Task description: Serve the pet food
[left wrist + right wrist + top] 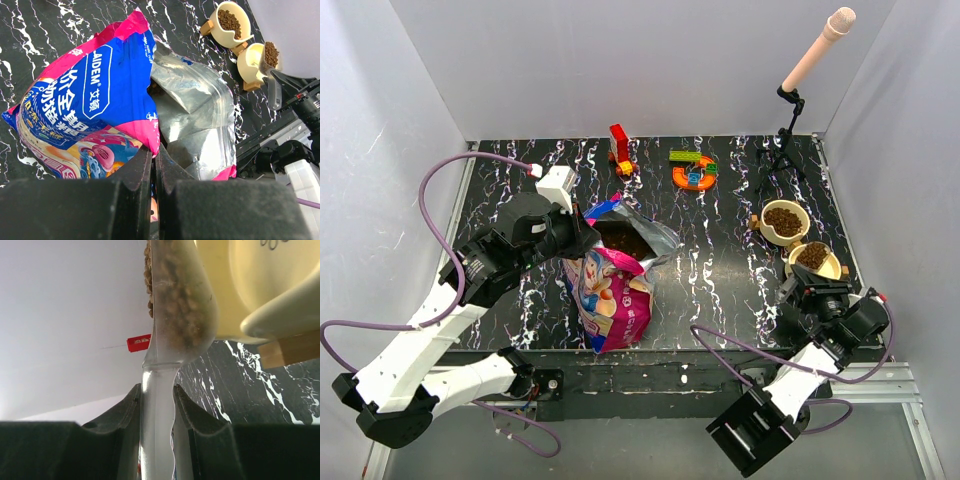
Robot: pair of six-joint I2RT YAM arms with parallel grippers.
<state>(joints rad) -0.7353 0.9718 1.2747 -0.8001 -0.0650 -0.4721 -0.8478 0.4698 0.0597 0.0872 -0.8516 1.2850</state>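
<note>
The pink, white and blue pet food bag (612, 298) lies open at the table's front centre, with brown kibble (624, 241) showing in its silver mouth. My left gripper (582, 240) is shut on the bag's pink edge (150, 137), beside the silver lining (195, 110). My right gripper (817, 290) is shut on the handle of a clear plastic scoop (177, 305). The scoop is full of kibble and tilted against the near cream bowl (260, 280). The far cream bowl holds kibble.
Colourful toy blocks (620, 150) (693, 170) stand at the back of the black marbled table (720, 260). A microphone on a tripod (788, 130) stands at the back right. White walls close in the left, the back and the right.
</note>
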